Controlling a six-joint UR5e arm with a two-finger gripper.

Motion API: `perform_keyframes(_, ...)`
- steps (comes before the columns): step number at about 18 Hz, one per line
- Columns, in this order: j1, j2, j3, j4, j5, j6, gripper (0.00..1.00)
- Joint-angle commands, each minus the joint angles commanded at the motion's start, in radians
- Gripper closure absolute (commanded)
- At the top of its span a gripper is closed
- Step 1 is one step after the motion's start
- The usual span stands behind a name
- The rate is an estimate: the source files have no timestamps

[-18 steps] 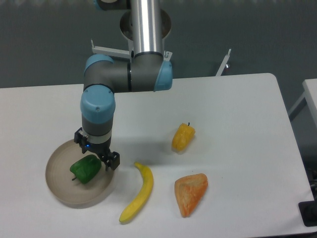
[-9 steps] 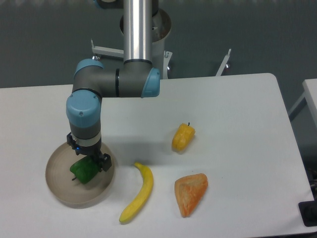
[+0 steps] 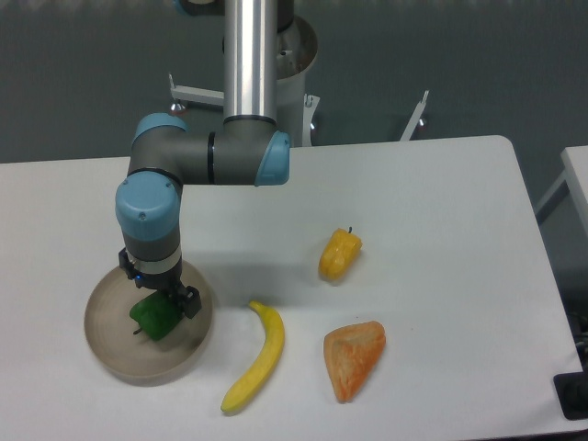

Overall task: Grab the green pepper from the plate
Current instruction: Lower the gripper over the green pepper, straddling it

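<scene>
The green pepper [image 3: 152, 320] lies on the beige plate [image 3: 99, 312] at the table's front left. My gripper [image 3: 158, 294] points straight down over the pepper and hides its upper part. Its jaws look open, spread to either side of the pepper, and the dark right fingertip [image 3: 190, 302] shows just beside the pepper's right edge. The left fingertip is mostly hidden behind the wrist. I cannot tell whether the fingers touch the pepper.
A yellow banana [image 3: 256, 356] lies just right of the plate. A yellow-orange pepper [image 3: 339, 254] sits mid-table, and an orange wedge-shaped piece [image 3: 354, 357] lies near the front edge. The arm's base column [image 3: 251, 55] rises at the back.
The arm has moved slightly left and the gripper has shifted from above the pepper's right part to directly over the green pepper. The pepper and the other items have not moved.
</scene>
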Motion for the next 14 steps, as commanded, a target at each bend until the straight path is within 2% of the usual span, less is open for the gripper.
perform_keyframes(14,-0.009,-0.012,0.012,0.002,-0.002,-0.048,0.00)
